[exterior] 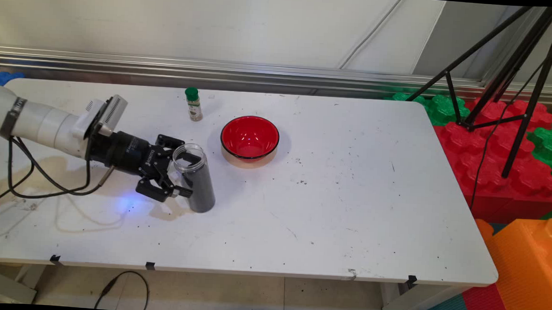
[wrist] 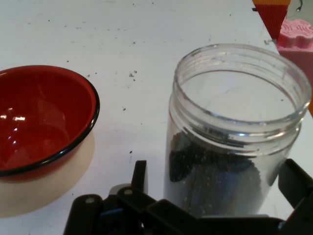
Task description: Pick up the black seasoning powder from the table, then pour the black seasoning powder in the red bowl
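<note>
Black gripper low over the white table, fingers spread either side of an upright, lidless clear jar part-filled with dark grains, contact unclear, red bowl near, green-capped spice bottle behind.

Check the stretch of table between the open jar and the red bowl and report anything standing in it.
Nothing visible stands there. The clear jar, holding dark contents, sits between the pincer's fingers; bare table separates it from the red bowl. The green-capped spice bottle stands farther back, off that line.
</note>
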`<move>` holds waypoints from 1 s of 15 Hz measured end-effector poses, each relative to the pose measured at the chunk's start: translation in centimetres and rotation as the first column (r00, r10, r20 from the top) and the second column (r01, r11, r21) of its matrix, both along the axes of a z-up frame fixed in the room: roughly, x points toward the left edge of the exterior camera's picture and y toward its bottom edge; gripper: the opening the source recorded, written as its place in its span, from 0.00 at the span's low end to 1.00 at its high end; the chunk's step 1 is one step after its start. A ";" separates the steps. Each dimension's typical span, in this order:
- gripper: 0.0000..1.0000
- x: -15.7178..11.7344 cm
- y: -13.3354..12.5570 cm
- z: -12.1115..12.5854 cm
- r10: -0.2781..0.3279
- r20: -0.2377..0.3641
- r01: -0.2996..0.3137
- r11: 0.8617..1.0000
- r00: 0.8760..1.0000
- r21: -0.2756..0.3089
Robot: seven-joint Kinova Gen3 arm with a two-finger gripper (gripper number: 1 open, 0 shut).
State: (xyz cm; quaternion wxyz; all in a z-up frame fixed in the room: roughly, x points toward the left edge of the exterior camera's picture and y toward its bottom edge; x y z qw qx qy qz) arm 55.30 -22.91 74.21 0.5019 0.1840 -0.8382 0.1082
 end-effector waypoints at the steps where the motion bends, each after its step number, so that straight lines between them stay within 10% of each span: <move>1: 1.00 -0.2 -0.1 -0.3 0.000 -0.001 0.000 1.000 1.000 -0.001; 9: 1.00 -0.9 -0.7 -1.6 0.001 -0.003 -0.001 1.000 1.000 -0.010; 10: 0.00 -1.0 -0.7 -1.7 0.001 -0.005 -0.001 1.000 1.000 -0.011; 15: 0.00 -1.3 -0.9 -2.0 -0.003 -0.009 0.003 1.000 1.000 -0.015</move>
